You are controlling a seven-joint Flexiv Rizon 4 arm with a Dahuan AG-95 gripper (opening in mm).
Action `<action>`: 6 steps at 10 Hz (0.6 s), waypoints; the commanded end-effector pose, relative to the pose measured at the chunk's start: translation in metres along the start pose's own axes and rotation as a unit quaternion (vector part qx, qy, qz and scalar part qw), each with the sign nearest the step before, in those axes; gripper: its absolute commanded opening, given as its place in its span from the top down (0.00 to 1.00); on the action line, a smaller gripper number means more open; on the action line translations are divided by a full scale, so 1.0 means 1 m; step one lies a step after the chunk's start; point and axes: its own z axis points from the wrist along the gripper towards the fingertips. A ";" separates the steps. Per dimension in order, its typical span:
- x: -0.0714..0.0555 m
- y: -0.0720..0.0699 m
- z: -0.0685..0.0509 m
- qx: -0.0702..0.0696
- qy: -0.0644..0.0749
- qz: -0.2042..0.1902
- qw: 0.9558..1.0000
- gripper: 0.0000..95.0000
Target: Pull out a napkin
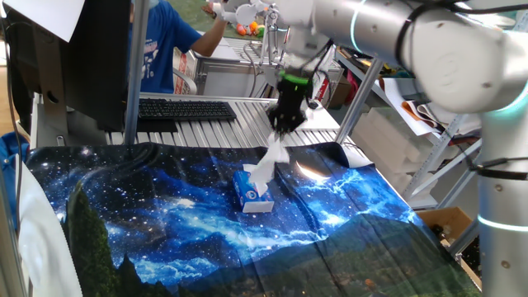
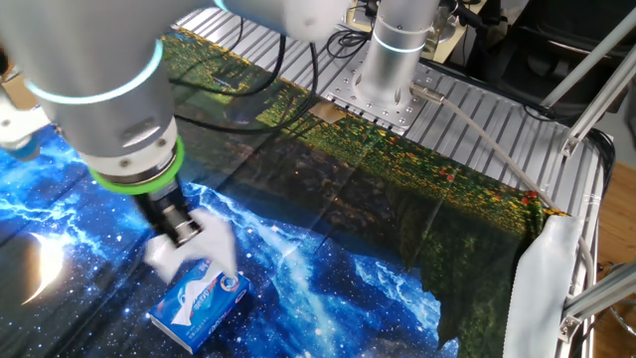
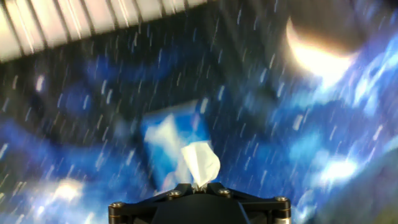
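The black two-finger gripper [image 1: 286, 124] points straight down over the table, its jaws pinched fully together on the top of the thin white paper napkin [image 1: 271, 163]. In one fixed view the napkin hangs from the fingers as a narrow, twisted strip that widens toward its lower end, where it meets the top of the small blue rectangular tissue pack with white print [image 1: 252, 195]. Whether the sheet's lower end is still inside the pack's opening cannot be told from this side.

The other fixed view looks from behind the arm's silver base [image 2: 385, 62]. Here the gripper [image 2: 184, 234] hides most of the strip, and the napkin [image 2: 214, 244] shows as a crumpled white bunch spreading just above and beside the pack [image 2: 200, 305], which lies flat on the dark cloth printed with a blue starry sky and a green landscape [image 2: 397, 229]. This view shows the white print on the pack's top face most clearly.

The hand view is blurred. It shows the napkin [image 3: 200, 163] rising as a small white tuft straight into the black gripper body [image 3: 199, 205] at the bottom edge, with the pack [image 3: 177, 140] directly below it on the cloth.

Only the first fixed view takes in the black keyboard [image 1: 186, 109] on the ribbed metal tabletop beyond the cloth, and a person in a blue shirt [image 1: 165, 41] behind it.
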 end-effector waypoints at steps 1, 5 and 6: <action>0.007 -0.003 0.001 -0.008 -0.006 0.006 1.000 1.00; 0.011 -0.001 0.003 -0.009 -0.009 -0.004 1.000 1.00; 0.019 0.002 0.007 -0.009 -0.010 -0.009 1.000 1.00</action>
